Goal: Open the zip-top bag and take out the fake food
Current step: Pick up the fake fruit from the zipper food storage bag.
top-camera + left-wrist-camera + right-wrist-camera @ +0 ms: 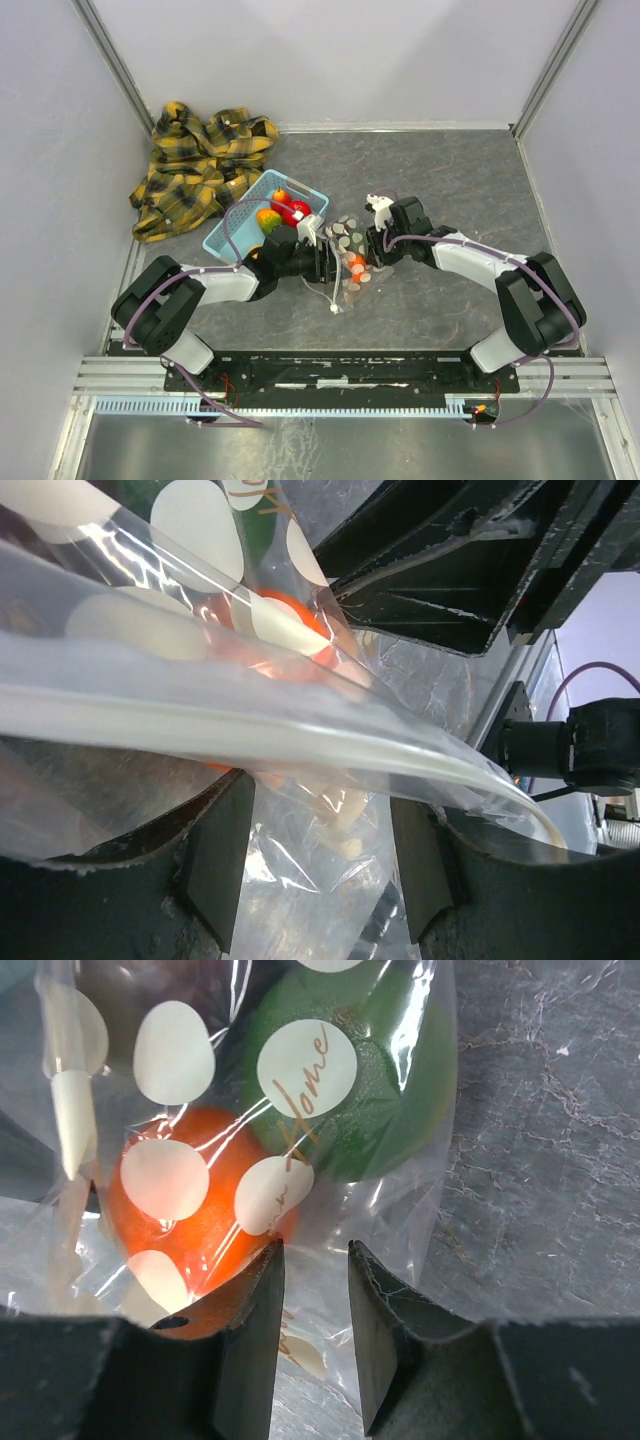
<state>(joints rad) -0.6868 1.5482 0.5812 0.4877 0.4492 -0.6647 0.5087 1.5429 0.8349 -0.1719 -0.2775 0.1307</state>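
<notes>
Zip-top bag sits on the table between the arms, fake food still inside. Left claw is open, with the zip strip just past its tips. Right claw is nearly closed over film, can't tell if it's biting. I'd pinch opposite lips by the strip and peel gently.

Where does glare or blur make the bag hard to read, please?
Left wrist: the zip-top bag sits so close that its film is soft and streaked with glare. Right wrist: sharp, some glints over the green fruit. Top external: evenly lit, bag small.
</notes>
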